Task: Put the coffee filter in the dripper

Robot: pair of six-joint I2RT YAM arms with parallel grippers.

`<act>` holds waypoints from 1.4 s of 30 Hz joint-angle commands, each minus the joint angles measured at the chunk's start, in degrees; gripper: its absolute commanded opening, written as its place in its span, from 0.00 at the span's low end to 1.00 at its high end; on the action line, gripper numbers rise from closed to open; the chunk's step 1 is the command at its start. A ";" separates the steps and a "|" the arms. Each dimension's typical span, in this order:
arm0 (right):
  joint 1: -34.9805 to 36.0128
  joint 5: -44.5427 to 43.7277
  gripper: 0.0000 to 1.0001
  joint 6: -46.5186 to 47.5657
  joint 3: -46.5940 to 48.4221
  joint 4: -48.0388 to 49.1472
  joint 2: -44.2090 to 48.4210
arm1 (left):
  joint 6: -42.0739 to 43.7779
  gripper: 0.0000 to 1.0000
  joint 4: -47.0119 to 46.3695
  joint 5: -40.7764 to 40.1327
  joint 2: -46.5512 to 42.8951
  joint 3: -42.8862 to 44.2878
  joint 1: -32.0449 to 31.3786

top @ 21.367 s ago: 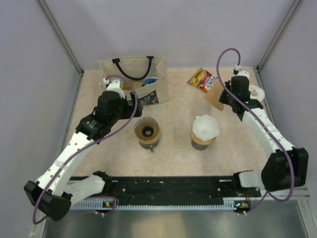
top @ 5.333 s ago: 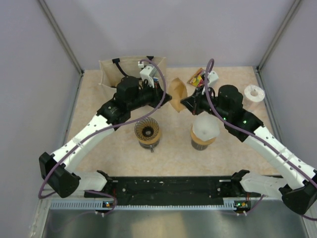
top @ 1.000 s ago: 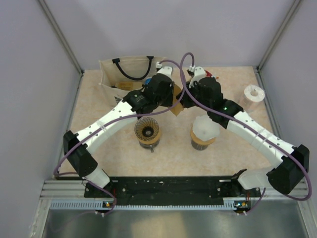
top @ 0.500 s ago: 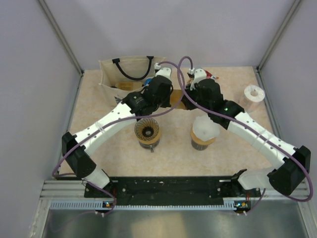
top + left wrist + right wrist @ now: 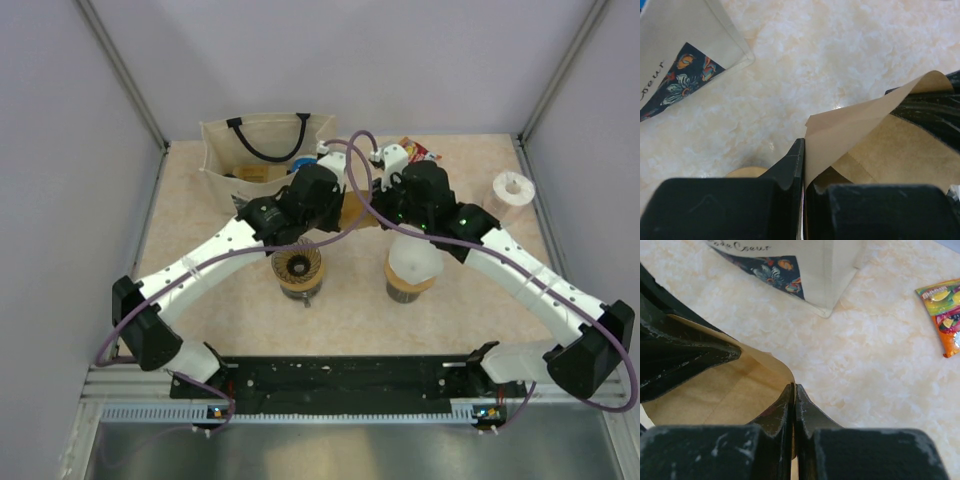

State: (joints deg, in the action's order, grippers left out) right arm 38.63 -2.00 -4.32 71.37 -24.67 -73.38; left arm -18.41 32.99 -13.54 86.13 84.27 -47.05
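— What is the surface like?
— A tabletop (image 5: 350, 310) in pale beige, marbled like stone, evenly lit, with soft shadows only
— And around it?
— Plain lilac-grey walls (image 5: 350, 60) on three sides, aluminium posts (image 5: 125, 75) in the back corners, a black rail (image 5: 350, 375) along the near edge, grey sheet metal (image 5: 350, 450) below it

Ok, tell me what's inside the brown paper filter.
The left wrist view shows the filter held open, with only bare paper visible inside. Its lower tip is hidden behind the left pincer, so that part cannot be checked.
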 commanded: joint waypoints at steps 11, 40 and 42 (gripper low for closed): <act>-0.31 1.82 0.00 8.36 2.10 -3.02 3.86 | 2.86 0.15 1.55 2.73 -6.15 -3.24 1.08; -0.31 7.09 0.16 4.85 1.84 -1.35 2.98 | -1.88 0.00 3.39 6.51 -9.84 -2.62 1.08; -0.31 7.97 0.35 4.76 1.40 0.31 3.60 | -2.94 0.00 4.97 5.20 -9.84 -2.01 1.08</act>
State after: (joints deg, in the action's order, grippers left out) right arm 38.46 4.45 1.26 71.37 -28.60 -71.50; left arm -19.09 36.97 -6.48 78.22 80.95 -46.17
